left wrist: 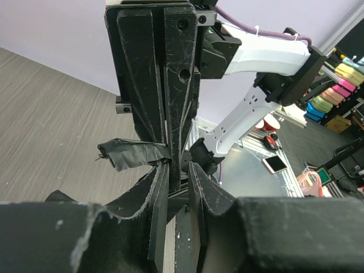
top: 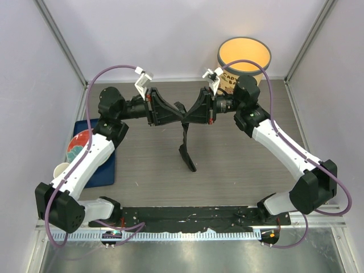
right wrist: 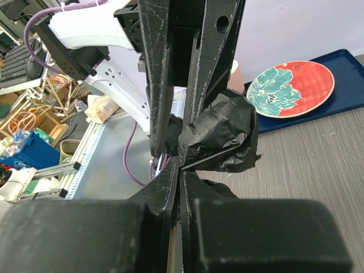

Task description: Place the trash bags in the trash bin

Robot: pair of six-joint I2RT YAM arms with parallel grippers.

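Note:
A black trash bag [top: 186, 149] hangs from where my two grippers meet above the middle of the table, and its lower end reaches the tabletop. My right gripper [top: 188, 118] [right wrist: 180, 170] is shut on a thin edge of the bag; the crumpled bulk of the bag [right wrist: 219, 139] bulges just past its tips. Tip to tip against it is my left gripper [top: 180, 116] [left wrist: 177, 169], jaws a little apart, with a scrap of bag [left wrist: 129, 153] sticking out to their left. The cream-yellow trash bin [top: 244, 57] stands at the back right, behind the right arm.
A blue tray [top: 108, 165] at the left edge carries a red and teal plate [top: 78, 145], with a small beige cup [top: 61, 169] beside it. Metal frame posts stand at the back corners. The plate [right wrist: 293, 88] also shows in the right wrist view.

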